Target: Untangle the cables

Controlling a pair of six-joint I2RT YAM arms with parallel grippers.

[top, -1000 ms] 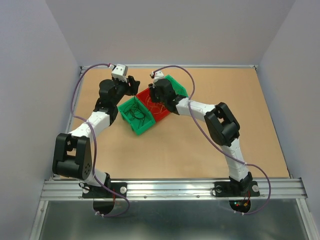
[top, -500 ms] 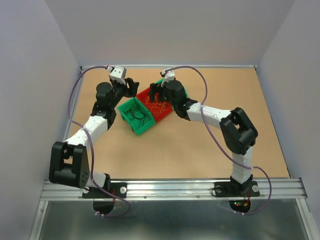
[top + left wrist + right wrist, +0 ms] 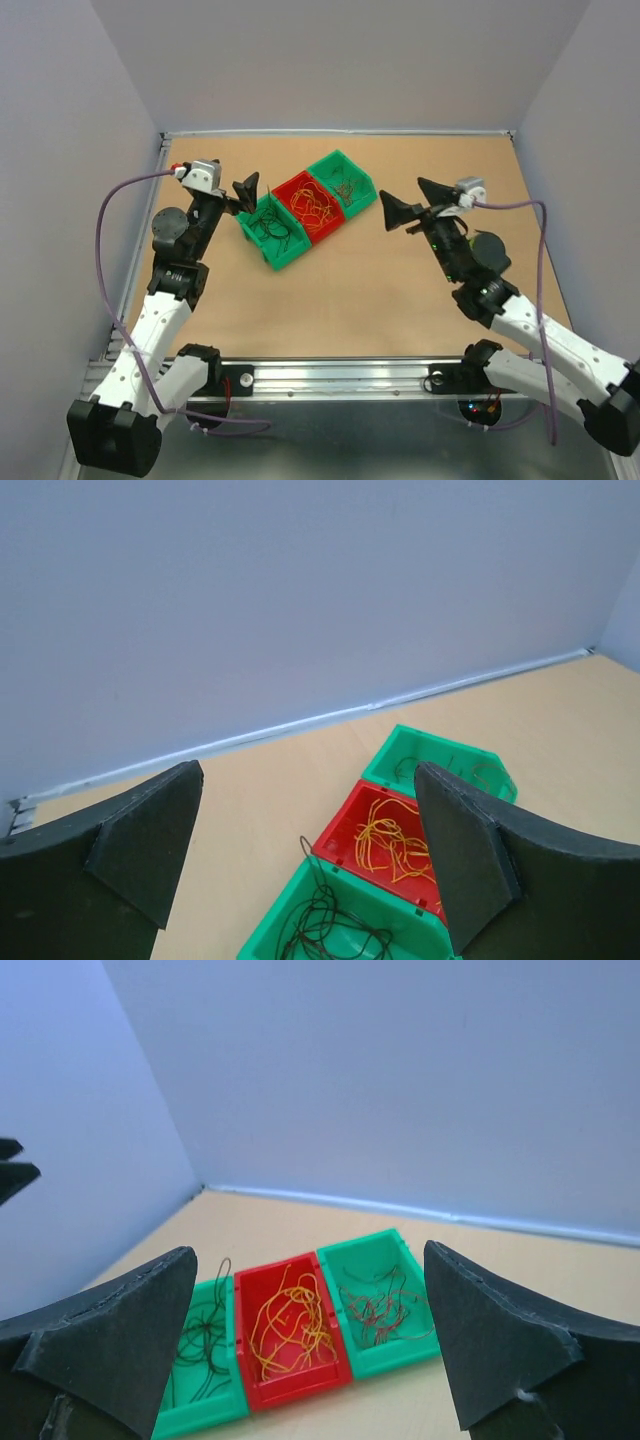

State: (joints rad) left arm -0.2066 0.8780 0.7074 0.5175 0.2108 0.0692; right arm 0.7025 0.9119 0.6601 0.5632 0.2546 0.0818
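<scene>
The cables lie sorted in three bins set in a diagonal row. Dark cables [image 3: 270, 228] fill the near green bin [image 3: 287, 258]. Orange-yellow cables [image 3: 315, 210] lie in the red bin [image 3: 297, 183], and reddish cables [image 3: 347, 185] in the far green bin [image 3: 335, 159]. My left gripper [image 3: 243, 195] hovers open just left of the row, holding nothing. My right gripper [image 3: 402, 196] is open and empty, well right of the bins. In the left wrist view the dark cables [image 3: 325, 925] have one strand over the rim. The right wrist view shows the orange-yellow cables [image 3: 290, 1325] between open fingers [image 3: 120, 1330].
Grey walls [image 3: 330, 60] close the table on three sides. A metal rail [image 3: 340, 375] with both arm bases runs along the near edge. Thick purple leads [image 3: 115, 230] loop off each arm. Bare tan tabletop [image 3: 340, 290] lies in front of the bins.
Both arms have drawn back from over the bins, the left to the left and the right far to the right. Both grippers have opened wide.
</scene>
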